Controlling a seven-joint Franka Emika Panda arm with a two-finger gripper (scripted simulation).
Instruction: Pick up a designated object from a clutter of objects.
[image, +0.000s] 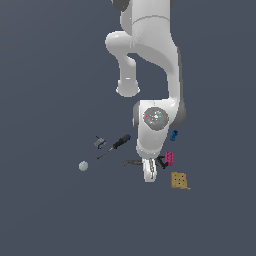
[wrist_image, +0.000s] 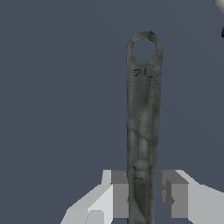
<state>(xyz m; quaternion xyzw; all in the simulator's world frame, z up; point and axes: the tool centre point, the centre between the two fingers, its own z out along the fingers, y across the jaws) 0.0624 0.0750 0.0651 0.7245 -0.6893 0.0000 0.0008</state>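
The gripper (wrist_image: 142, 197) is sitting spread around the wrench (wrist_image: 142, 122), so it should be squeezing evenly before lifting straight up.

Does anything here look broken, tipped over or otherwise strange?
Nothing stands out. The wrench lies flat between the open gripper fingers, apparently undamaged. The screwdriver, ball and tan holed square rest scattered on the surface, apart from one another.

The end effector (image: 149, 172) reaches down over the dark wrench (image: 133, 162), beside the pink block (image: 169, 158).
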